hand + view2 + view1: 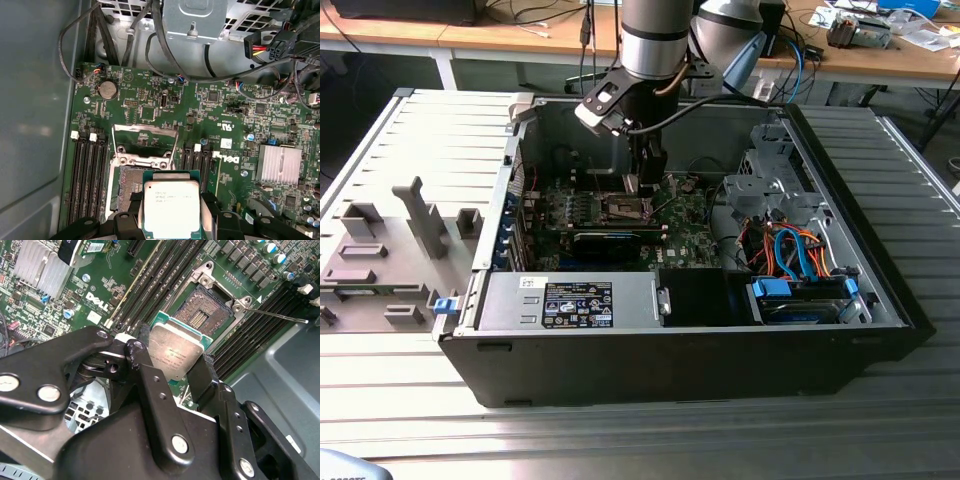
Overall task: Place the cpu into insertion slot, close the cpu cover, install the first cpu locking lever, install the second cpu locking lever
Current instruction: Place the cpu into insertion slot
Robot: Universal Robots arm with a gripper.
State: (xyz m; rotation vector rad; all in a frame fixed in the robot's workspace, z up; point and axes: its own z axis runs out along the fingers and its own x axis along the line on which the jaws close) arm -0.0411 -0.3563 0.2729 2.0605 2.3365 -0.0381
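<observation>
Step 1 (cpu placement) in hand: black two-finger gripper clamped on opposite edges of the small square silver-topped cpu, held just beside the open pin-bed insertion slot, hinged metal cpu cover raised; seating likely needs squared, level alignment.

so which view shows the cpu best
The first wrist view: the cpu faces the camera squarely, held by the gripper. The second wrist view shows it at an angle, partly behind the gripper. In the exterior view it is too small to make out.
</observation>
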